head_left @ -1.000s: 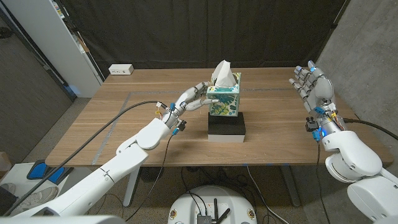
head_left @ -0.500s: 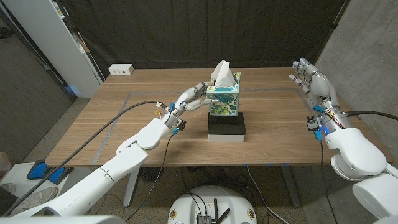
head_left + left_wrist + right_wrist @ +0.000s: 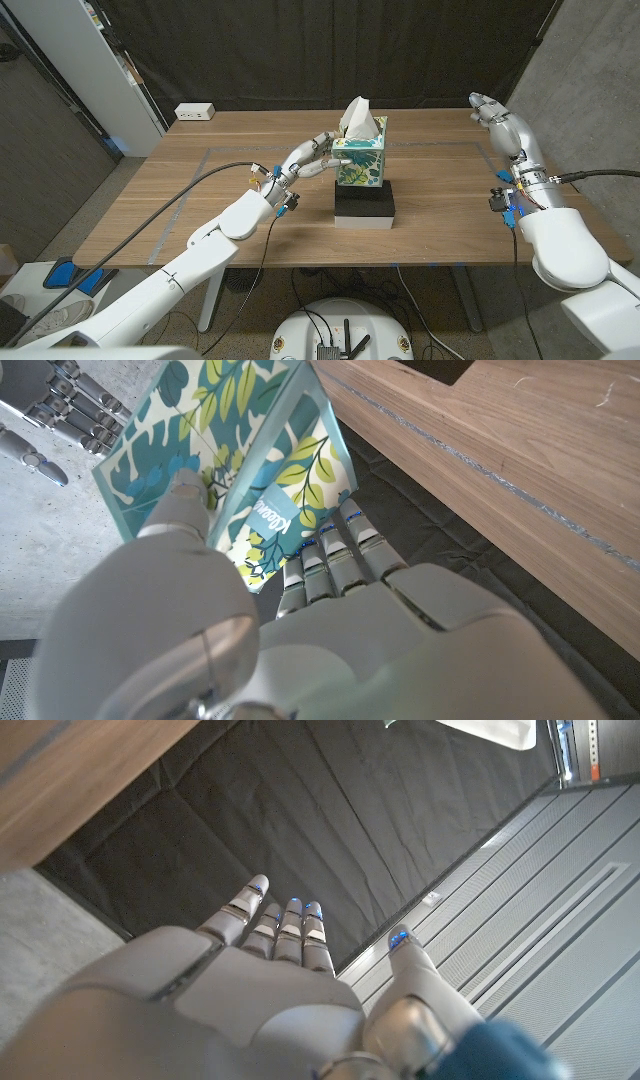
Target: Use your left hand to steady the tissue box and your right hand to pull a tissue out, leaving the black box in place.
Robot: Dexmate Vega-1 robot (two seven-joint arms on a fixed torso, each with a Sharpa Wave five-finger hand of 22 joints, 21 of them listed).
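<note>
A tissue box (image 3: 361, 162) with a green and teal leaf print stands on a black box (image 3: 364, 207) at the table's middle. A white tissue (image 3: 359, 118) sticks up from its top. My left hand (image 3: 308, 158) grips the box's left side; in the left wrist view its fingers (image 3: 330, 550) and thumb clasp the leaf-print box (image 3: 240, 470). My right hand (image 3: 497, 117) is raised at the table's far right, well away from the box, fingers apart and holding nothing. In the right wrist view the right hand (image 3: 280, 970) faces a dark curtain.
A white power strip (image 3: 194, 112) lies at the table's back left corner. Thin tape lines mark a rectangle on the wooden table (image 3: 440, 190). A black curtain hangs behind, with a white shelf unit (image 3: 95, 60) at the left.
My right hand has turned and lifted a little toward the table's back, showing its edge instead of its spread palm. The left hand and the boxes have stayed put.
</note>
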